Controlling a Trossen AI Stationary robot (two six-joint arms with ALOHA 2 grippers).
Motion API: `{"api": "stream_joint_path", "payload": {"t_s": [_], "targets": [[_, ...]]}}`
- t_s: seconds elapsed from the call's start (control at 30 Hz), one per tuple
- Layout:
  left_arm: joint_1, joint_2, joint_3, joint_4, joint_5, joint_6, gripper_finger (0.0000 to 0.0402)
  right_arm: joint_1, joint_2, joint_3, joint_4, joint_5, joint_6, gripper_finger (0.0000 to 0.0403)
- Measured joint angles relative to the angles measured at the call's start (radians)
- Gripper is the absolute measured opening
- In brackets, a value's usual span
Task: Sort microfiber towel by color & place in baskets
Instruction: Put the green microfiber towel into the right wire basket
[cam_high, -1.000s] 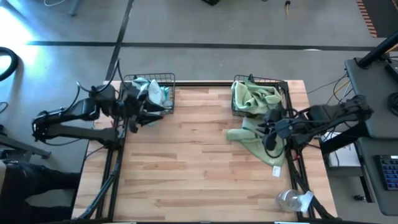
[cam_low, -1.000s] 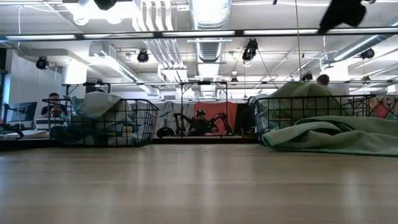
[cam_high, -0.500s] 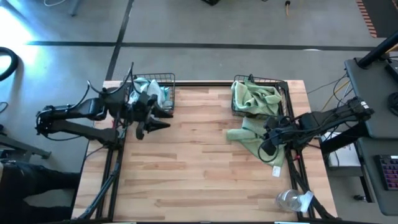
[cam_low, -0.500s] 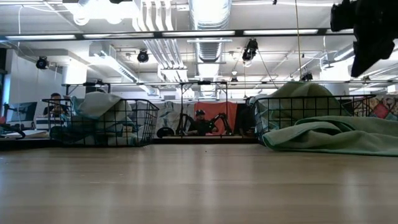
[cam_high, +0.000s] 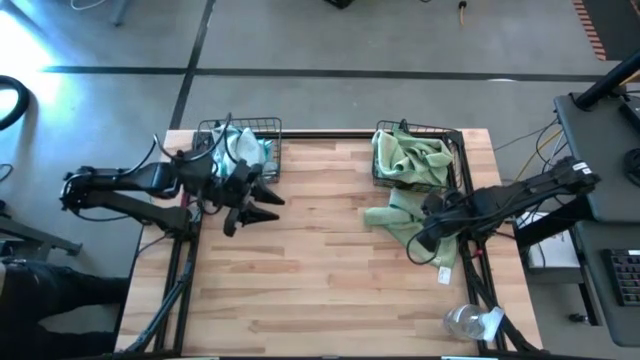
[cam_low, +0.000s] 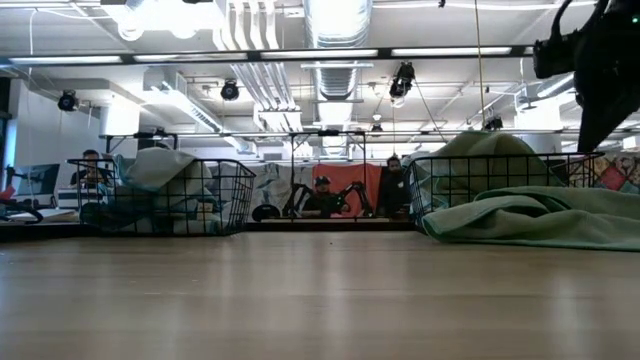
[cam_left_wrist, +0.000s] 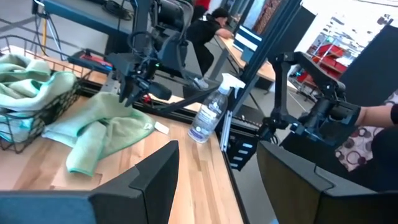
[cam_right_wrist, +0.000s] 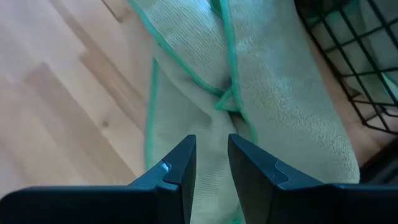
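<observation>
Right gripper (cam_high: 424, 238) above pale green towel (cam_high: 400, 222), fingers parted, empty.
Left gripper (cam_high: 262, 202) released, at 5 o'clock of left basket (cam_high: 270, 128).

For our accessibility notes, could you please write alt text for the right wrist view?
The right gripper, its two dark fingers open with nothing between them, hangs over a pale green microfiber towel lying rumpled on the light wooden table, beside a black wire basket.

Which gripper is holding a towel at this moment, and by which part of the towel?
Neither. The left gripper is open and empty over bare table beside its basket. The right gripper hangs open above the green towel, with nothing between its fingers.
</observation>
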Motion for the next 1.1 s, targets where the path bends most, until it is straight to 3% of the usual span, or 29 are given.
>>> {"api": "stream_joint_path", "payload": {"t_s": [0.33,0.77,1.1], "targets": [[-0.044,0.018,-0.001,0.003,0.000,-0.001,0.0201,0.000,0.129,-0.023,0.003,-0.036,0.024,0.0091],[-0.050,0.009,-0.001,0.003,0.016,0.000,0.0201,0.000,0.295,-0.023,0.008,-0.120,0.024,0.0178],[-0.050,0.009,-0.001,0.002,0.017,-0.001,0.0201,0.000,0.416,-0.023,0.084,-0.141,0.021,0.0185]]}}
